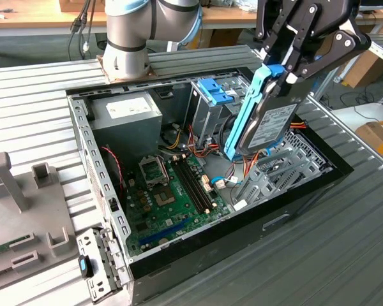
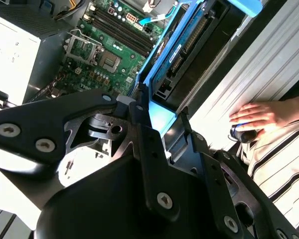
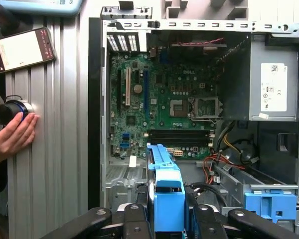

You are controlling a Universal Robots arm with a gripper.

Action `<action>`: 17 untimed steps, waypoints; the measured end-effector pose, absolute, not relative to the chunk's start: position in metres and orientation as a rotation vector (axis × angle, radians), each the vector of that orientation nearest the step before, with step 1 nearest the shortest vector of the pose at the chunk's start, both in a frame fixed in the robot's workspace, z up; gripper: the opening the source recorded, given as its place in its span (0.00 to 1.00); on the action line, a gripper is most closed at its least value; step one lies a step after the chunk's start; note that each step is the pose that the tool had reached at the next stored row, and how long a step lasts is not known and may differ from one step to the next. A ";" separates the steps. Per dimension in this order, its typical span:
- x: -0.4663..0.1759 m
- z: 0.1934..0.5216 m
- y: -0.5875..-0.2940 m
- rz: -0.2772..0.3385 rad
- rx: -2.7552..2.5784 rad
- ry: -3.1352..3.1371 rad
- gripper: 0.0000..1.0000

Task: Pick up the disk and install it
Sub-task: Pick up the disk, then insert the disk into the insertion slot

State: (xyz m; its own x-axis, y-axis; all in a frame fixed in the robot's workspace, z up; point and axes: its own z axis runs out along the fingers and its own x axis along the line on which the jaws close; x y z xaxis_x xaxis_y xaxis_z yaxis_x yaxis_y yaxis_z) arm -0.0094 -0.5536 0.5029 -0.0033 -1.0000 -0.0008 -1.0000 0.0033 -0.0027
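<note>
The disk (image 1: 271,124) is a dark flat drive with a bright blue side rail, hanging on edge and tilted over the open computer case (image 1: 274,220). My gripper (image 1: 285,69) is shut on its upper end, by the blue tab. The lower end hovers just above the grey metal drive bay (image 1: 282,171) at the case's front. In the second wrist view the disk (image 2: 189,47) runs away from my gripper (image 2: 162,117), connector side showing. In the first wrist view its blue rail (image 3: 164,186) sits between the fingers (image 3: 134,219).
The case holds a green motherboard (image 1: 172,191), a grey power supply (image 1: 127,115), a light-blue latch plate (image 1: 214,89) and red and orange cables (image 1: 242,169). A person's hand (image 3: 12,134) rests on a knob beside the case, near a phone (image 3: 20,50). A grey fixture (image 1: 25,210) stands at the exterior view's left.
</note>
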 end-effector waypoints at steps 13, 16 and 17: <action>0.041 0.497 -0.555 -0.007 -2.231 2.219 0.36; 0.048 0.497 -0.556 0.003 -2.239 2.210 0.36; 0.048 0.497 -0.556 0.003 -2.239 2.210 0.36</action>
